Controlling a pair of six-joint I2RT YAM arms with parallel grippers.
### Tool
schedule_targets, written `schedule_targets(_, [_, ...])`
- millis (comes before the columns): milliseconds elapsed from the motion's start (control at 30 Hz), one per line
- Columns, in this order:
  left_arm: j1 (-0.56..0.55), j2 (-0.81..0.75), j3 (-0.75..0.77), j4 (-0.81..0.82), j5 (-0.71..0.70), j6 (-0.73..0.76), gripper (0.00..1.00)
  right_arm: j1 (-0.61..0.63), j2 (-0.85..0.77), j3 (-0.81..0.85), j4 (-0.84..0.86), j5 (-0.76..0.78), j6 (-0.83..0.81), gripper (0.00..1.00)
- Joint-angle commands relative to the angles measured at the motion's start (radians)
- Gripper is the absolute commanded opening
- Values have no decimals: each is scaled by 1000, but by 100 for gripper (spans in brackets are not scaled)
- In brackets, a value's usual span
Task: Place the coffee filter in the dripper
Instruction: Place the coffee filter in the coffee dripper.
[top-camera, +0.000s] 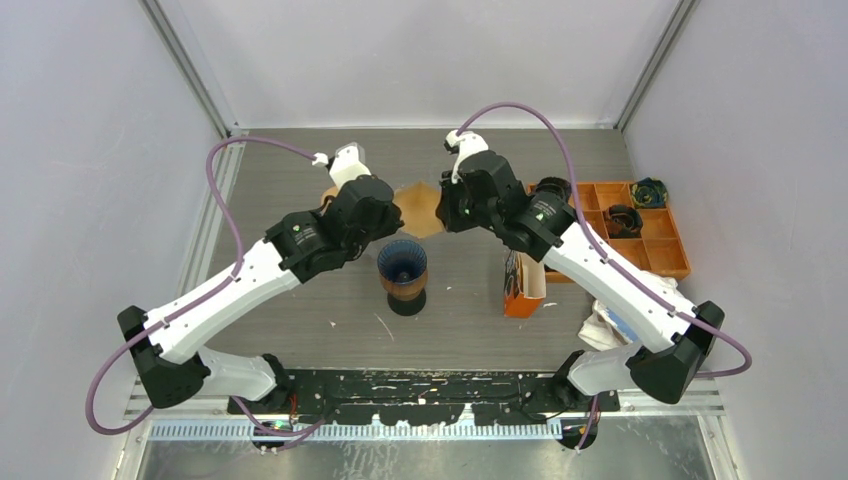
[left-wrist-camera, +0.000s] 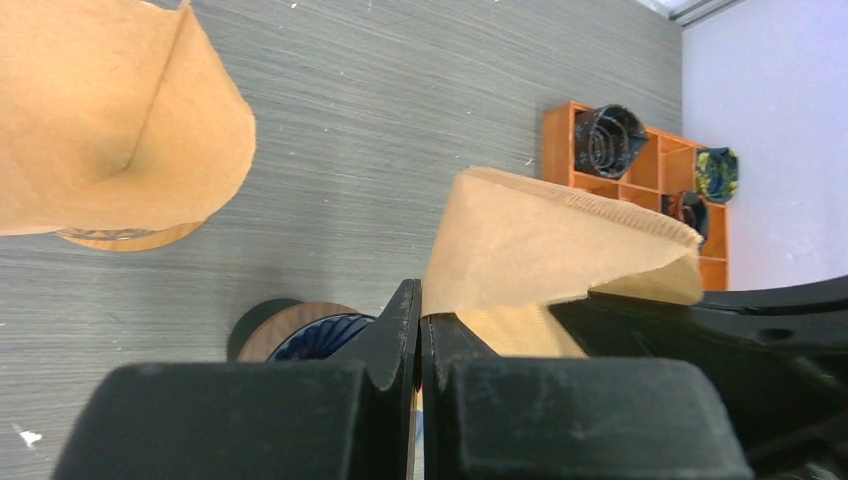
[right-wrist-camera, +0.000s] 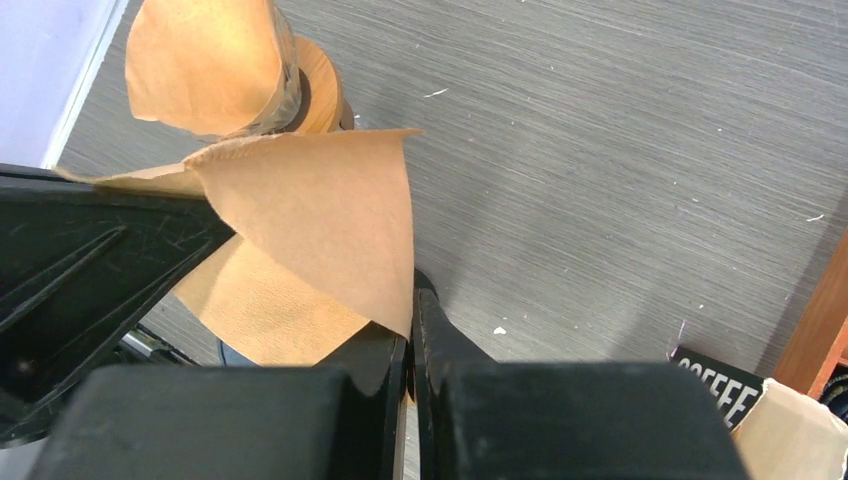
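Blue dripper (left-wrist-camera: 322, 336) half-hidden behind left hand (left-wrist-camera: 421, 306) gripping filter (left-wrist-camera: 545, 240)

Right gripper (right-wrist-camera: 412, 322) pinching a tan paper coffee filter (right-wrist-camera: 320, 230) above a grey wood-grain table (right-wrist-camera: 620, 150).

The gripper's two black fingers are pressed together on the filter's lower corner, and the paper fans up and left from them, partly unfolded, with its pointed top corner in mid-frame. The filter's left edge runs along the black left gripper (right-wrist-camera: 205, 225), which enters from the left border. Behind, at top left, a second tan filter (right-wrist-camera: 205, 60) sits on a round wooden stand (right-wrist-camera: 322, 90). At lower right lies a black package label lettered "COFFEE" (right-wrist-camera: 715, 385), just beside an orange-brown tray edge (right-wrist-camera: 826, 320).
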Motion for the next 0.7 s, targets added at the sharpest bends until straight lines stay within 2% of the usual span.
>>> schedule_targets(0, [7, -60, -5, -46, -11, 44, 0, 2, -6, 82, -16, -15, -23, 8])
schedule_targets(267, [9, -72, -11, -98, 7, 70, 0, -4, 18, 141, -88, -62, -36, 8])
schedule_targets(533, [9, -95, 16, -169, 90, 84, 0, -4, 51, 211, -185, -154, -36, 9])
schedule_targets(667, [9, -117, 10, -192, 149, 77, 6, -3, 72, 246, -242, -210, -32, 9])
